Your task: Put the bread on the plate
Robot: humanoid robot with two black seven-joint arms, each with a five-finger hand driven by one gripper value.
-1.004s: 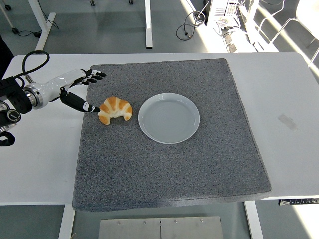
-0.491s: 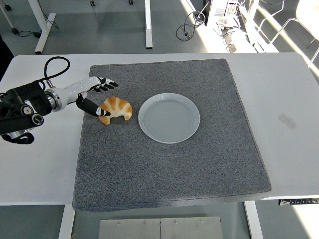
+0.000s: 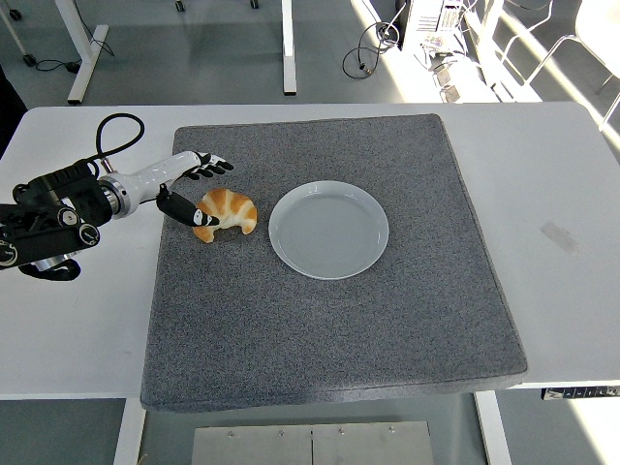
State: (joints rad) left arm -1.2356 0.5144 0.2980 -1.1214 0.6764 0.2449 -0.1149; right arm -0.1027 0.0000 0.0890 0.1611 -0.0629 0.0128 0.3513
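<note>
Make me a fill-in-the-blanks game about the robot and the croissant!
1. The croissant lies on the gray ____.
2. The white plate holds ____.
3. The croissant sits to the ____ of the plate.
4. The left hand reaches it with fingers ____.

Missing words: mat; nothing; left; open

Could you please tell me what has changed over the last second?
The left robot hand has reached further right over the grey mat, its thumb now at the croissant's left end, fingers spread, nothing grasped yet. The croissant and the white plate have stayed put.
</note>
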